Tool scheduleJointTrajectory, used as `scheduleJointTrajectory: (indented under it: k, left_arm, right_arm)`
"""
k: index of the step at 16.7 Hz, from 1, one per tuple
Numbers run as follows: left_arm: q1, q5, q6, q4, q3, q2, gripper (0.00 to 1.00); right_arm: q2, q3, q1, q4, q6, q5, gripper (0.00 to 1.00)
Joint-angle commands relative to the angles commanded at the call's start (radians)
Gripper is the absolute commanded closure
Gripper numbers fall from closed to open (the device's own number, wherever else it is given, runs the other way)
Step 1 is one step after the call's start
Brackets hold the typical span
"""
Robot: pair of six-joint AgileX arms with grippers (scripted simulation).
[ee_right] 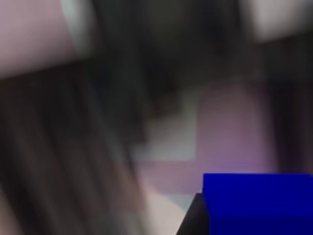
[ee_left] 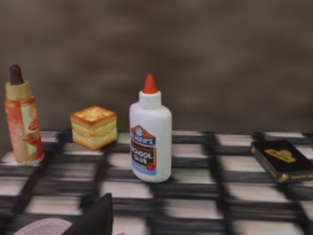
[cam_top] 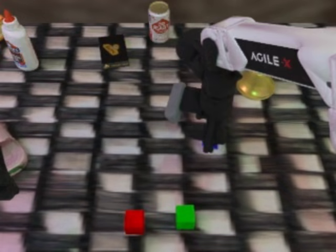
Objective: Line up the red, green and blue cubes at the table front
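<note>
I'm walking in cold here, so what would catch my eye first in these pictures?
The right arm reaching over the table centre, its gripper pointing down with the blue cube at its fingertips. Then the red cube and green cube side by side, apart, near the front edge. The left gripper sits parked at the left edge.

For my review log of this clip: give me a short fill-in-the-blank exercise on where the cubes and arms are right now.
1. At the table front, the red cube sits to the top view's ____ of the green cube.
2. The cube at the right gripper is ____.
3. The cubes already at the front number ____.
4. The left gripper sits at the table's ____ edge.

Missing words: left; blue; two; left
</note>
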Motion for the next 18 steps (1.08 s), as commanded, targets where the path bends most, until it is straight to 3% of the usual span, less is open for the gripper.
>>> scheduleJointTrajectory:
  k: [8,14,18]
  left_arm:
    - [0.000,0.000,0.000,0.000,0.000,0.000,0.00]
    - [0.000,0.000,0.000,0.000,0.000,0.000,0.00]
    - [0.000,0.000,0.000,0.000,0.000,0.000,0.00]
  right_arm:
    - [-0.049,0.183,0.008,-0.233,-0.001,-0.001,1.00]
    - [-0.060,0.170,0.008,-0.229,-0.001,-0.001,1.00]
    - [-0.188,0.014,0.049,-0.180,-0.006,-0.002,1.00]
